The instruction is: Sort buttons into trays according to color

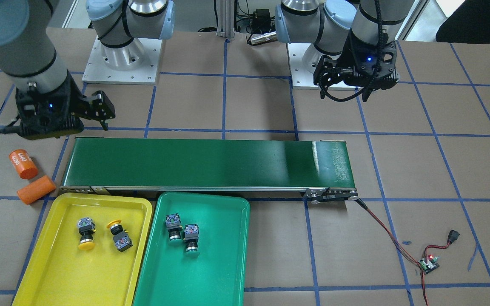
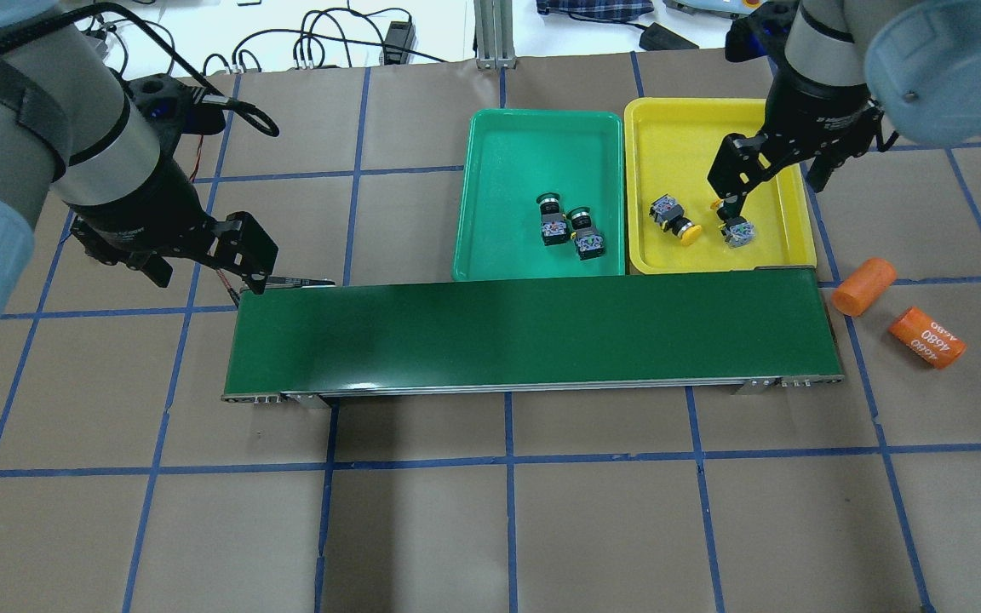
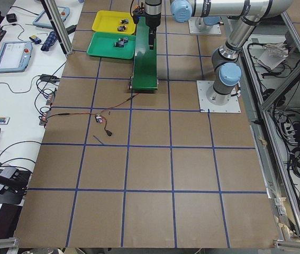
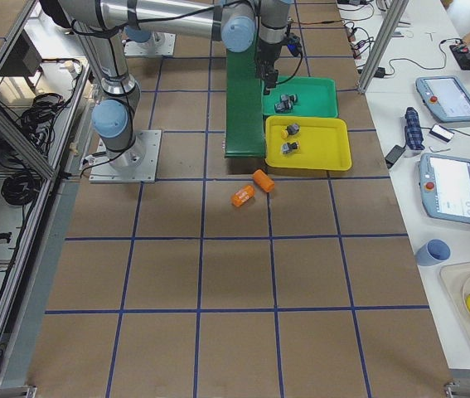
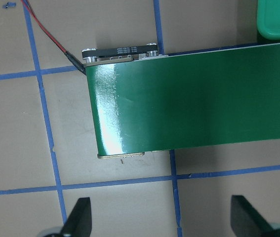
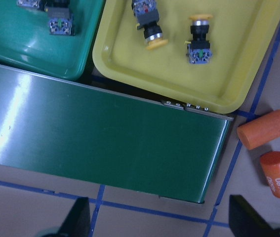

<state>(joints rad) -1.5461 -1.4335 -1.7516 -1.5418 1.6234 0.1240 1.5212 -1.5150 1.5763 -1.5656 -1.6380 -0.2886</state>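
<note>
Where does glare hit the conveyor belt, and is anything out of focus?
Left wrist view: bright glare patch on the conveyor belt near its end. Right wrist view: a softer streak toward the picture's left; the fingers at the bottom edge are blurred. Overhead view: no strong glare.

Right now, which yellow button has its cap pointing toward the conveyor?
The yellow button nearer the green tray; the other yellow button, nearer the orange cylinders, points its cap away.

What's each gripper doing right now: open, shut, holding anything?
Left gripper: open, holding nothing.
Right gripper: open, holding nothing.
</note>
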